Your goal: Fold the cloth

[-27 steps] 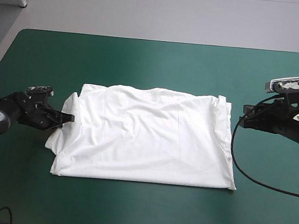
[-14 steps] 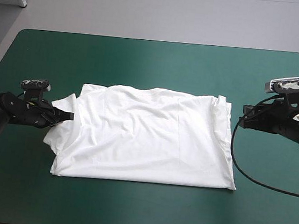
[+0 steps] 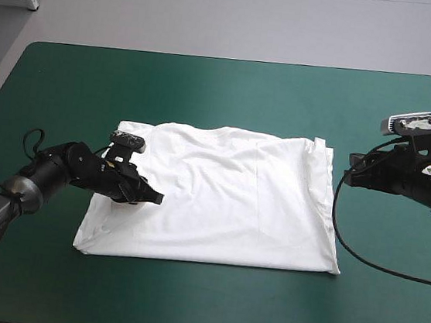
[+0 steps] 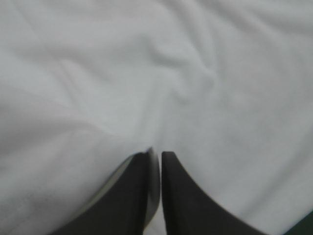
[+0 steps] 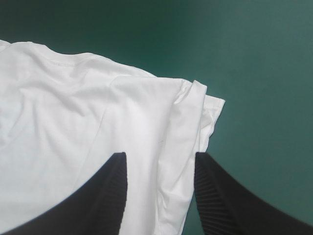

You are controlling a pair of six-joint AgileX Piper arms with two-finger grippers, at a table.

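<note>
Item: white short-sleeved cotton T-shirt (image 3: 227,198), spread flat as a wide rectangle approx. mid-table on the teal-green table cover (image 3: 208,90), nearer the front edge than the far one. Right side shows a narrow folded-over strip along the edge; surface lightly creased.

L gripper (image 3: 153,198): over the shirt's left part, inboard of its left edge, pointing twd the centre. Wrist view: black fingers (image 4: 183,196) all but closed at the L gripper (image 4: 159,154), thin pale layer of fabric pinched betw. them; white T-shirt (image 4: 195,73) fills everything ahead.

R gripper (image 3: 351,168): above bare cover just beside the shirt's right edge, apart from it. Wrist view: R gripper (image 5: 159,156) released, fingers (image 5: 107,196) partly open, nothing held; the T-shirt (image 5: 73,112) corner w/ folded strip lies ahead of and betw. them.
</note>
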